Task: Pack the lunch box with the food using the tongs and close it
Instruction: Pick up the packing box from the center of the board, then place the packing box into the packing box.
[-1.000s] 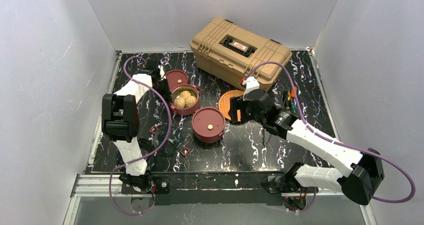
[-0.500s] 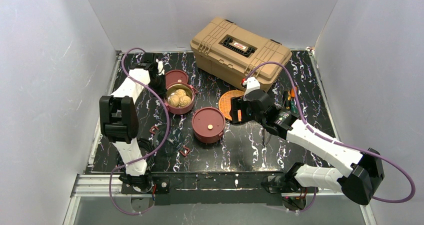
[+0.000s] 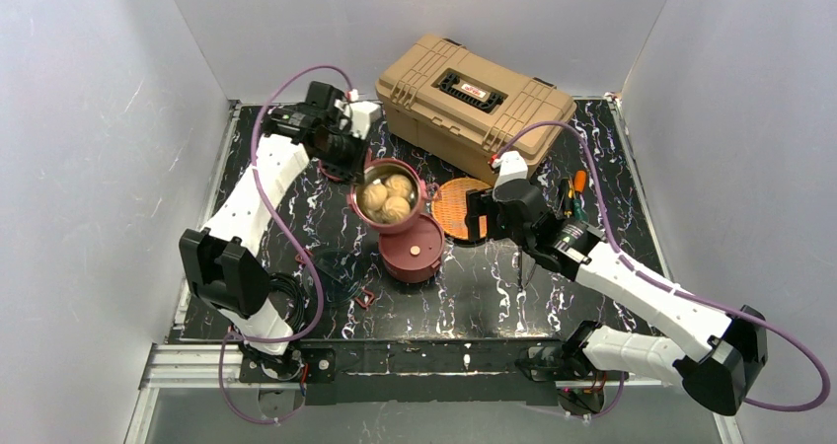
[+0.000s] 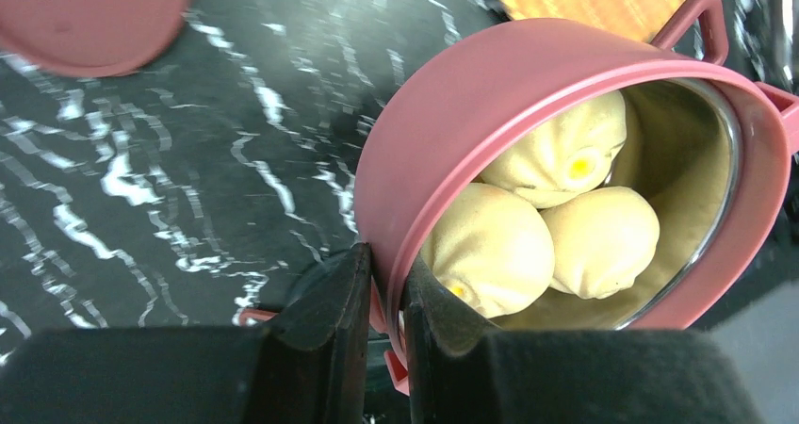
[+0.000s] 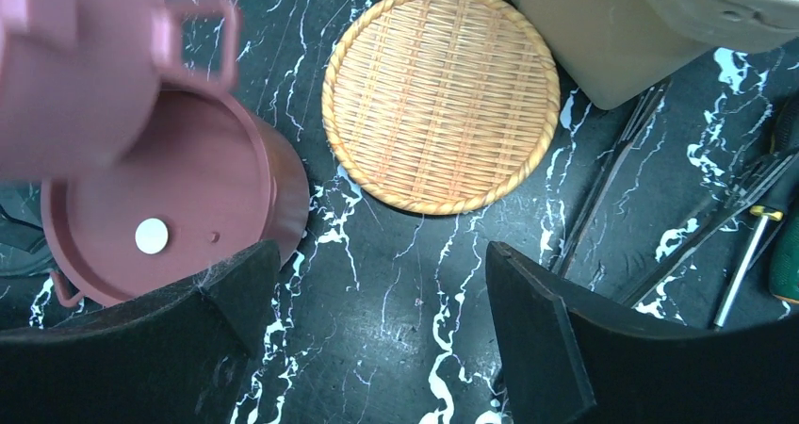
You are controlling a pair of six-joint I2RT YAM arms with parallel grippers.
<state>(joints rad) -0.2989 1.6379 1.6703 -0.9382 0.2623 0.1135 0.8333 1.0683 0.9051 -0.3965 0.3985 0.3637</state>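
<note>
**Left claw** (image 4: pixel 388 259): closed on the rim of the open bowl (image 4: pixel 443 122), one finger outside the wall and one inside. The bowl hangs from the claw, clear of the table (image 3: pixel 494 286).

**Buns** (image 4: pixel 490 250): three, beige, lying in the bowl just past the inner finger and touching one another.

**Lidded bowl** (image 3: pixel 412 250): maroon, with a pale dot on its lid. It stands on the table beneath and nearward of the left claw. From above, the held bowl overlaps its far edge. It also lies just beside the right claw's left finger.

**Maroon disc** (image 4: pixel 89 14): on the table, off to one side of the left claw and well apart from it. It is blurred, so whether it is a lid or a bowl cannot be told.

**Right claw** (image 5: pixel 377 292): fingers spread wide, holding nothing, hovering over bare table.

**Plate** (image 5: pixel 438 94): orange, woven, bare. It lies flat just ahead of the right claw.

**Tongs** (image 5: pixel 608 174): thin and dark, lying on the table ahead of the right claw's right finger, between plate and screwdriver (image 5: pixel 744 264).

**Toolbox** (image 3: pixel 474 94): tan, shut, beyond the plate and close to the right claw.
</note>
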